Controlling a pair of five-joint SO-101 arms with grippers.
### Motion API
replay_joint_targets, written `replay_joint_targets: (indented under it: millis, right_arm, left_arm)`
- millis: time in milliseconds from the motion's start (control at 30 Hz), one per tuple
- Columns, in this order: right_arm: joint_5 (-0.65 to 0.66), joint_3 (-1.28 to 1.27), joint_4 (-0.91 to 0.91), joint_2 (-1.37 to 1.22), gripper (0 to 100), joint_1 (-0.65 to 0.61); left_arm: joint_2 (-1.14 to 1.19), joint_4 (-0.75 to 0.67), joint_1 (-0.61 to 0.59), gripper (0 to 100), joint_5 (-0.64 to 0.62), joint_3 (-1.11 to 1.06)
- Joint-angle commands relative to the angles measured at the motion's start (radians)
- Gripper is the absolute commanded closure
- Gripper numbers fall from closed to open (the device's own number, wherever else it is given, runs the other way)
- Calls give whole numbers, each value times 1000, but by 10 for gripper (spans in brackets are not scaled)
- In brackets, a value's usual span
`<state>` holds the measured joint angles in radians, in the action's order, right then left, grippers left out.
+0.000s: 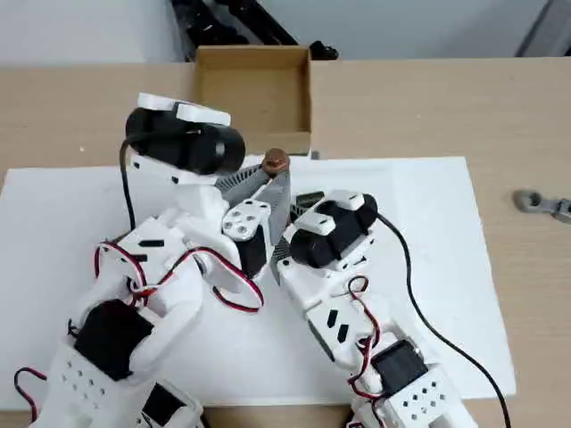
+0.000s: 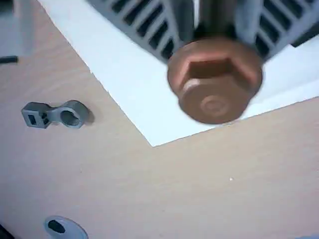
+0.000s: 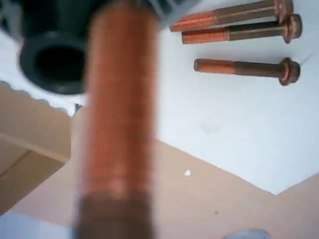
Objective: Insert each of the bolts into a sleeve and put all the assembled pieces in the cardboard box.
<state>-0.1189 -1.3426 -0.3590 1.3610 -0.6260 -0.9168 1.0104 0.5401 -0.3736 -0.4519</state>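
My left gripper (image 1: pixel 268 185) is shut on a copper bolt (image 1: pixel 275 161), held just in front of the cardboard box (image 1: pixel 308 89). Up close, its grey ribbed fingers (image 2: pixel 149 25) clamp the shaft behind the hexagonal head (image 2: pixel 214 82). The bolt's threaded shaft (image 3: pixel 117 124) crosses the right wrist view, right beside a black sleeve (image 3: pixel 52 62) seen end-on. My right gripper (image 1: pixel 294 209) holds that sleeve and sits against the left one. Three loose copper bolts (image 3: pixel 239 32) lie side by side on the white mat (image 3: pixel 224 124). A corner of the box (image 3: pixel 30 149) lies below the sleeve.
The white mat (image 1: pixel 428 232) covers the middle of the wooden table. A small grey wrench-like part (image 1: pixel 540 203) lies on bare wood at the far right, also in the left wrist view (image 2: pixel 55 114). Both arms crowd the mat's centre.
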Motion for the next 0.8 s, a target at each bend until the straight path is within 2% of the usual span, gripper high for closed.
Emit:
replay_joint_targets:
  millis: [0,767]
  right_arm:
    - [3,14,24,18,994,10]
    - [3,14,25,18,994,10]
  left_arm:
    - [-8,-54,2,994,37,1]
    - [-5,-87,-6,994,94,-41]
